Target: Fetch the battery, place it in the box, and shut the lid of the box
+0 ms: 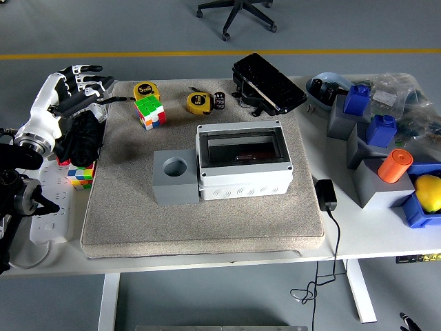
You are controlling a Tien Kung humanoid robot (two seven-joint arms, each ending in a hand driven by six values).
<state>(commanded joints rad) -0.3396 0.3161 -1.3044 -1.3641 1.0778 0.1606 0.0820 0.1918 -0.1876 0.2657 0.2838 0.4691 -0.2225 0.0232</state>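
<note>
My left hand [72,86] hovers with fingers spread and empty over the table's far left edge, while the battery [220,100] stands on the grey mat [207,221] behind the open box [242,162].

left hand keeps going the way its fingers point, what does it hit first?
Probably the yellow tape measure at the mat's far left corner. The left hand has its fingers spread, pointing right and slightly away. Height is unclear from this single view, so it may pass above it.
</note>
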